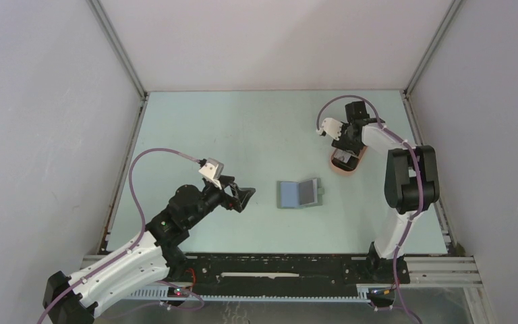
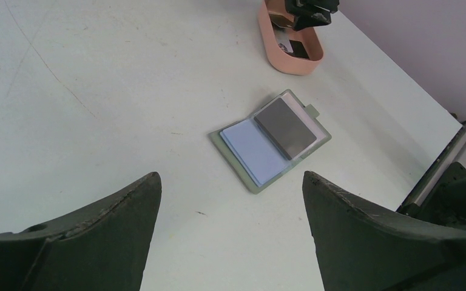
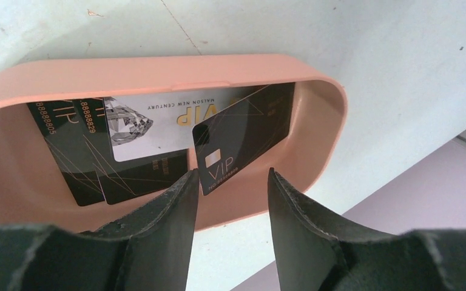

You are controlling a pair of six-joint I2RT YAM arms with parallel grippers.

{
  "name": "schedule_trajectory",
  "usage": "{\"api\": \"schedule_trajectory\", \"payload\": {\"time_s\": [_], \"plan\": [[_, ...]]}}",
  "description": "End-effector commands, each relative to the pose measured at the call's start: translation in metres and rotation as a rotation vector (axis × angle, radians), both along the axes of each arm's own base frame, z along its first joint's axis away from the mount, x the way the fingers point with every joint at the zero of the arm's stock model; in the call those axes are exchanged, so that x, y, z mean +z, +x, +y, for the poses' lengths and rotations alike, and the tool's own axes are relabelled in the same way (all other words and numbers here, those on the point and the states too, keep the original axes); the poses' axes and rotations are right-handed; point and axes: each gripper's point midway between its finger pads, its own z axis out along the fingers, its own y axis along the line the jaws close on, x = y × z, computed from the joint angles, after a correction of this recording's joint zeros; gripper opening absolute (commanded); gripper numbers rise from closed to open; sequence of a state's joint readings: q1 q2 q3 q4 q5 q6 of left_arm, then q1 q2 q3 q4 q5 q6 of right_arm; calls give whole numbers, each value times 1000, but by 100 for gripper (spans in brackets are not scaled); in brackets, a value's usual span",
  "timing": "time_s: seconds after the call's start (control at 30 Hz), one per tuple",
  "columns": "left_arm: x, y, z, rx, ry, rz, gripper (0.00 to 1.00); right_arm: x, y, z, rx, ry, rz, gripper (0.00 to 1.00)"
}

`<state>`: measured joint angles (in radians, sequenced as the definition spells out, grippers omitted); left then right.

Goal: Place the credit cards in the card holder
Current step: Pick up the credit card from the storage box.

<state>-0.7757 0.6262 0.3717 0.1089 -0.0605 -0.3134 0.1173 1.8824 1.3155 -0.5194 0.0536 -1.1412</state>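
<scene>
Grey-green and folded open flat, the card holder [image 2: 256, 188] lies on the table [image 2: 97, 91] ahead of the left gripper [image 2: 230, 230]. It is in line with the gap between the fingers [image 2: 97, 236] and well apart from them. Its long axis slants from near-left to far-right, with a small tab at the far-right end. A pale blue card fills its left half and a dark grey rectangle its right. The left fingers are spread wide with nothing between them.

The other credit cards [image 3: 243, 133] lie overlapping in a salmon-pink tray [image 3: 158, 66] just beyond the right gripper [image 3: 232, 176]. Its fingers stand a narrow gap apart, and the near corner of a black card marked "VIP" shows in that gap. That card's long axis tilts away to the right. Left of it, a white card printed with a diamond reads "MAISON NEW CENTURY VIP" upside down. Two more black cards show numbers ending 805 and 829.
</scene>
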Motion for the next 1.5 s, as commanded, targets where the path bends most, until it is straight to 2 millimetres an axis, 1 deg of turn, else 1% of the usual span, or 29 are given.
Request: {"api": "schedule_trajectory", "payload": {"time_s": [0.0, 0.33, 0.4, 0.5, 0.57, 0.67, 0.83, 1.03, 1.27, 1.37, 1.47], "plan": [[4, 3, 3, 15, -3, -27, 91, 29, 5, 1, -18, 32, -80, 54], [5, 2, 3, 13, -7, -27, 91, 36, 9, -5, -55, 26, -116, 53], [5, 2, 3, 12, -6, -26, 91, 36, 6, -3, -47, 43, -103, 53], [4, 3, 2, 12, -6, -26, 91, 28, 0, 2, -29, 64, -61, 57], [5, 3, 1, 9, -7, -26, 91, 15, -1, 3, -26, 59, -32, 60], [4, 3, 2, 10, -7, -24, 91, 1, -1, 2, -32, 39, -6, 63], [4, 3, 3, 15, -8, -24, 91, -11, -1, -1, -41, 16, 14, 66], [3, 3, 1, 10, -4, -21, 91, -23, -2, -4, -54, 6, 38, 67], [3, 3, 2, 12, -5, -25, 91, -26, 8, -6, -60, -4, 5, 66], [3, 3, 2, 13, -4, -25, 91, -21, 16, -7, -60, 1, -38, 63], [4, 3, 3, 15, -3, -26, 91, -15, 19, -5, -48, 14, -80, 61]]}}
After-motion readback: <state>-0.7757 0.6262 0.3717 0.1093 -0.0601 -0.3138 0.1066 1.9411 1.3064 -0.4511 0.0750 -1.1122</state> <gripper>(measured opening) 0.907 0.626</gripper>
